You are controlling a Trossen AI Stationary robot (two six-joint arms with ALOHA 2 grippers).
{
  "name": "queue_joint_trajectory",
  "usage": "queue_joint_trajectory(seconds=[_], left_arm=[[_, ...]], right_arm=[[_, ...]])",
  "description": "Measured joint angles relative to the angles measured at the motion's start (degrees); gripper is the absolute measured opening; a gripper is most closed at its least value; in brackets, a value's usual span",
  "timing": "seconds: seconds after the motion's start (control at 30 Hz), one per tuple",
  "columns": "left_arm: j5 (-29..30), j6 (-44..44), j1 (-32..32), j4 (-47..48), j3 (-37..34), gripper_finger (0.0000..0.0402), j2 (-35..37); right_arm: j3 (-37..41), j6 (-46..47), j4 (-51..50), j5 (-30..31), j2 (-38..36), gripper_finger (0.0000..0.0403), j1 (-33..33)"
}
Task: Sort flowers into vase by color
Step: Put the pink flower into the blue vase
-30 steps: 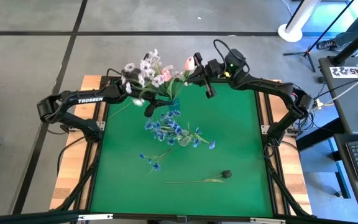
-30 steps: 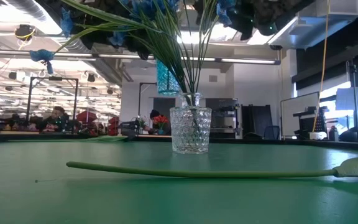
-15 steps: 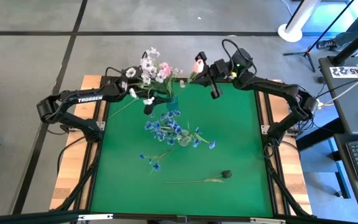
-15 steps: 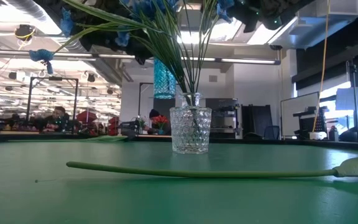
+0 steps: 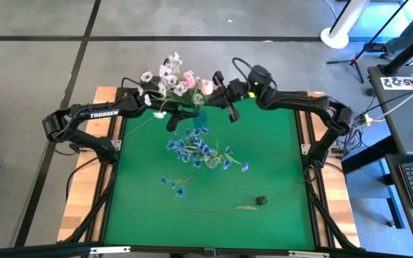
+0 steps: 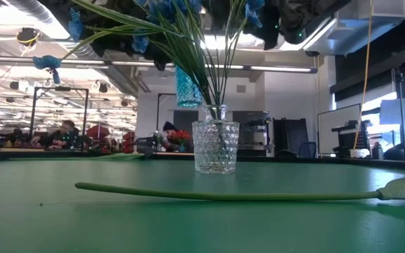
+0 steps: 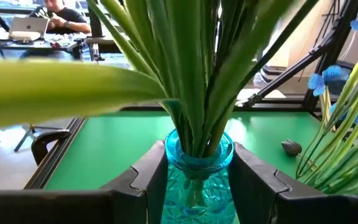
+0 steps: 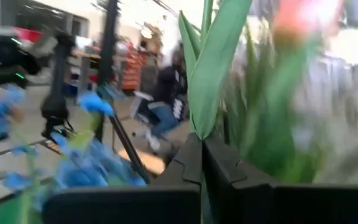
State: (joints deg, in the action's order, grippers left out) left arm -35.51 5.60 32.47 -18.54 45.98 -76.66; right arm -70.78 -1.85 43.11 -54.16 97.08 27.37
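My left gripper is shut on a turquoise glass vase full of white and pink flowers, held up over the table's far edge. Coming from the right, my right gripper is shut on a pink tulip whose bud is beside that bunch. At mid-table, a clear glass vase of blue flowers stands on its base. A dark-budded stem lies flat on the green mat. My left gripper has the turquoise vase's body just under its rim between its two fingers, one on each side, coming in about level from the table's left. The vase stands upright, lifted clear of the table. My right gripper pinches the tulip's green stem where a leaf starts, between its two shut fingers. It reaches in about level from the table's right. The tulip is lifted clear, its leaf and bud past the fingertips.
Stems and blossoms of the blue bunch spread wide above the clear vase, right below my two grippers. The mat's left, right and near parts lie bare apart from loose stems. People sit at desks in the room beyond.
My right gripper has carried the pink tulip toward the table's left and a little down, bringing its bud up against the bunch in the held vase. The turquoise vase has swayed slightly in my left gripper, which stayed in place.
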Motion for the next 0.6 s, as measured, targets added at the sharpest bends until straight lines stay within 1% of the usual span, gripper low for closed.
queue_joint_trajectory(seconds=[0.13, 0.27, 0.4, 0.5, 0.6], left_arm=[[0.02, -0.75, 0.00, -0.63, -0.02, 0.0137, 0.00], [0.56, -0.81, 0.04, -0.52, -0.13, 0.0137, -0.08], [3.74, -0.33, 0.04, 0.10, -0.22, 0.0137, -0.11], [5.85, 0.10, 0.30, 0.54, -0.22, 0.0137, -0.11], [7.06, 0.10, 0.42, 0.84, -0.07, 0.0137, -0.01]], right_arm=[[0.04, -2.47, -4.44, 2.52, 1.81, 0.0001, 0.06], [-0.15, -3.88, -7.16, 3.14, 2.56, 0.0001, 0.02], [-0.16, -4.24, -8.76, 3.18, 2.68, 0.0007, 0.03], [-0.69, -2.78, -10.58, 3.64, 2.15, 0.0033, 0.87], [-1.31, -2.75, -14.52, 3.74, 1.24, 0.0077, 1.71]])
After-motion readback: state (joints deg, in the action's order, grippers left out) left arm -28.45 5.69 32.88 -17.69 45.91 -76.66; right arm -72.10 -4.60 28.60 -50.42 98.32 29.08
